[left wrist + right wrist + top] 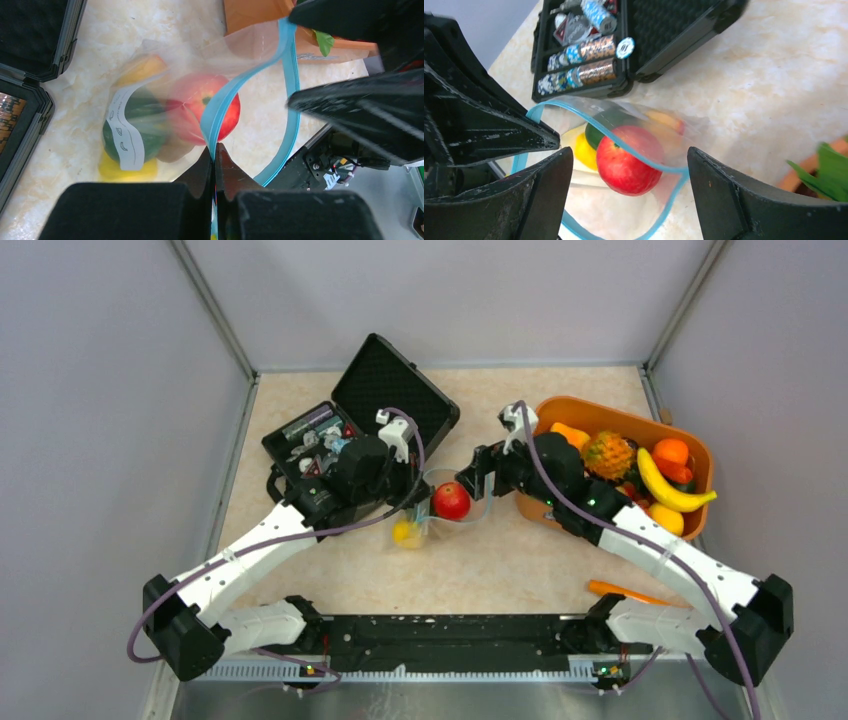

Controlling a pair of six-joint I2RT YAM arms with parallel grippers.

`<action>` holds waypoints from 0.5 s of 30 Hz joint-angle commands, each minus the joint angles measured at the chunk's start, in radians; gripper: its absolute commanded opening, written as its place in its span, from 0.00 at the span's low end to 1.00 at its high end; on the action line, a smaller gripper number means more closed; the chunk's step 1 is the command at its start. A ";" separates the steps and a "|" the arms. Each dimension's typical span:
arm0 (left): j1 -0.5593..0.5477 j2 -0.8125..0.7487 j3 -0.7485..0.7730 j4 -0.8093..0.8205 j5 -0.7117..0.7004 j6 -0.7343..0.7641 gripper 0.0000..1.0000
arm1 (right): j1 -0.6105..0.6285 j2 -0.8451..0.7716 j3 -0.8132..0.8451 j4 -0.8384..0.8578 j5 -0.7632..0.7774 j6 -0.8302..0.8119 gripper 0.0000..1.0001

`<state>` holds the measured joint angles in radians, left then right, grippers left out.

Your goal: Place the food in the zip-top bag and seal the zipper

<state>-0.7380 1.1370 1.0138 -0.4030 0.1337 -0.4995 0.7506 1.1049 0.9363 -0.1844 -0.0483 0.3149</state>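
The clear zip-top bag (440, 510) lies mid-table with its mouth held open. Inside are a red apple (451, 501), a yellow fruit (405, 532) and a dark green piece (130, 135) behind the white label (125, 130). My left gripper (215, 155) is shut on the teal zipper (225, 105) at the bag's edge. My right gripper (629, 170) is open just above the bag's mouth, over the apple (629, 160), holding nothing. The zipper (644, 160) loops open around the apple.
An orange basket (690, 440) at the right holds more toy food: banana (670, 490), pineapple (608, 455), oranges. An open black case (390, 390) with small wrapped items stands at the back left. An orange carrot-like stick (625, 591) lies by the right arm's base.
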 commanded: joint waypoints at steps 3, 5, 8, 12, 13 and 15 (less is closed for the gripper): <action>0.005 -0.006 0.042 0.062 -0.016 -0.011 0.00 | 0.009 -0.168 0.007 -0.114 0.269 0.107 0.79; 0.005 -0.005 0.040 0.065 -0.010 -0.011 0.00 | 0.009 -0.169 0.005 -0.195 0.238 0.118 0.76; 0.005 0.000 0.043 0.074 -0.001 -0.011 0.00 | 0.009 -0.143 -0.019 -0.256 0.181 0.182 0.70; 0.005 -0.001 0.045 0.076 0.003 -0.012 0.00 | 0.009 -0.104 -0.102 -0.138 0.066 0.279 0.59; 0.005 -0.002 0.045 0.075 0.003 -0.014 0.00 | 0.009 -0.092 -0.118 -0.099 0.053 0.303 0.55; 0.005 -0.007 0.042 0.073 0.003 -0.014 0.00 | 0.009 -0.064 -0.134 -0.057 0.051 0.334 0.45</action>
<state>-0.7380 1.1374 1.0138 -0.4026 0.1272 -0.5034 0.7506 1.0012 0.8375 -0.3313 0.0650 0.5377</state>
